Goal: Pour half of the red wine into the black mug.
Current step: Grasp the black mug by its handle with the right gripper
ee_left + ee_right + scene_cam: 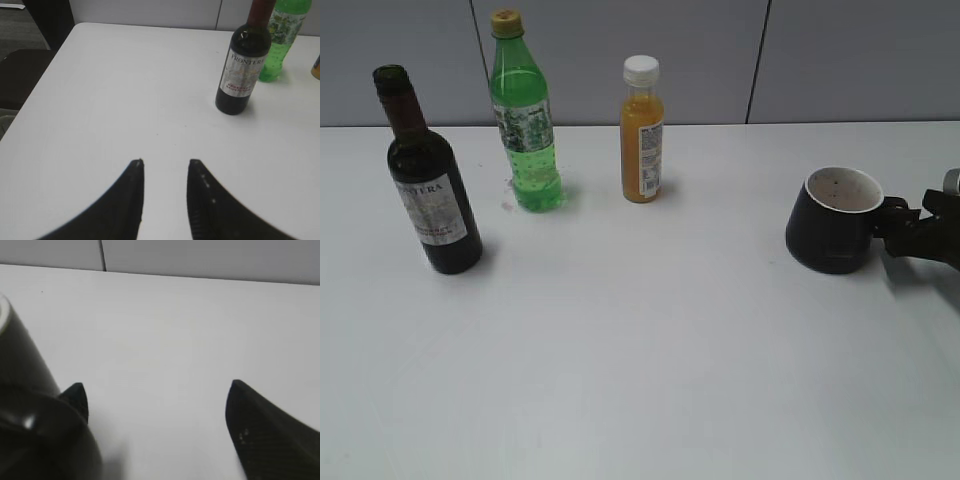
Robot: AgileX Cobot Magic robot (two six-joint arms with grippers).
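In the exterior view, part of the white table (650, 350) can be seen, with three bottles in a row at the back and left. The red wine (428, 185) is in a dark green glass bottle at the far left, standing upright, with no cap on its long neck and a pale paper label on its front. Just to its right and a bit farther back stands a bright green soda bottle (526, 118) with a yellow cap, and next to that an orange juice bottle (642, 133) with a white cap. The black mug (833, 220) sits far away on the right side of the table, upright, with a white speckled inside and a white rim. The right gripper (920, 232) is at the mug's handle on the right edge, but this view does not show how far apart its fingers are. The left wrist view shows the left gripper (165, 167) high over bare table, its two dark fingers a small way apart and holding nothing. The wine bottle (241, 67) stands well ahead of it to the right, with the green soda bottle (280, 40) just behind. The right wrist view shows the right gripper (157, 390) spread wide, with the mug (35, 425) very close and blurry at the left, beside the left finger. I cannot tell if that finger touches the mug.
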